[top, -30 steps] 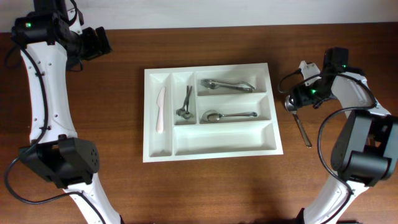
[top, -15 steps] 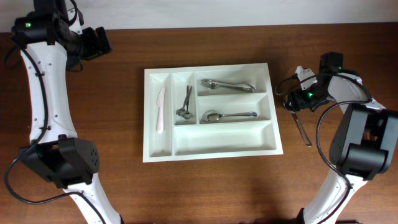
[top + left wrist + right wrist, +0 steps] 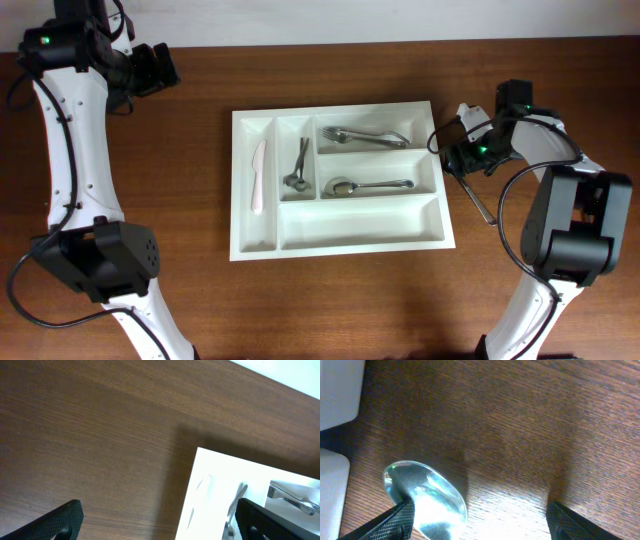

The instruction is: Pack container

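The likeliest slip is a bad bite on the spoon (image 3: 427,497). Its bowl lies flat on the desk (image 3: 330,310), hard against one of the right fingers (image 3: 395,520) rather than centred between the pair. Closing from here would probably shove it sideways, or pinch the smooth curved rim so that it squirts out or swings by its long handle. The tray (image 3: 360,228), mid-desk with its lowest wide compartment bare, has its right wall just beside that finger, so a careless sweep could nudge it. The right fingers are spread wide and grip nothing, with the bowl at most touching one of them. The left fingers (image 3: 62,520) are also wide apart and empty, off past the tray's far-left corner.
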Controlling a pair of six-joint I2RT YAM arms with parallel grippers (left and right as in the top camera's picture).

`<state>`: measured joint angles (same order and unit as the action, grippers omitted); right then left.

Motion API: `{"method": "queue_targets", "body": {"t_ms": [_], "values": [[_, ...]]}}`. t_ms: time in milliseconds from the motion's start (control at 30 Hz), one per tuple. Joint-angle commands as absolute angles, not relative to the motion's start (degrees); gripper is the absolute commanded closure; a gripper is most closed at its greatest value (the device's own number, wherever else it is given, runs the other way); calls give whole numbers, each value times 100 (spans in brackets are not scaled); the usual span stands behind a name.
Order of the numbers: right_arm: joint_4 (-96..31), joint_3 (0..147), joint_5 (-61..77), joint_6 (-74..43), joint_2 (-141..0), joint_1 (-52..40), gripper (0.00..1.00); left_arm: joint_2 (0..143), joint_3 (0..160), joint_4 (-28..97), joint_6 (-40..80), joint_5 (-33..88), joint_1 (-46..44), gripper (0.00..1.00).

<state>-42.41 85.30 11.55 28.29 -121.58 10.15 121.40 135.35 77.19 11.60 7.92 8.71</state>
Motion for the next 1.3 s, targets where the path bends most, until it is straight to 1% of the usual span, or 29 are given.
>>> {"method": "queue_targets", "body": {"t_ms": [0, 267, 433, 1267], "values": [[-4285, 8495, 1332, 2801, -12414, 976, 15, 12116, 13607, 7723, 1127, 768, 880, 1], [-4338, 8761, 1330, 2803, -12374, 989, 15, 12116, 13607, 7723, 1129, 768, 880, 1], [-4724, 9194, 1330, 2805, -12313, 1100, 14, 12116, 13607, 7723, 1129, 768, 875, 1], [-5070, 9179, 1404, 2803, -12315, 650, 15, 12116, 13607, 7723, 1127, 768, 875, 1]]}}
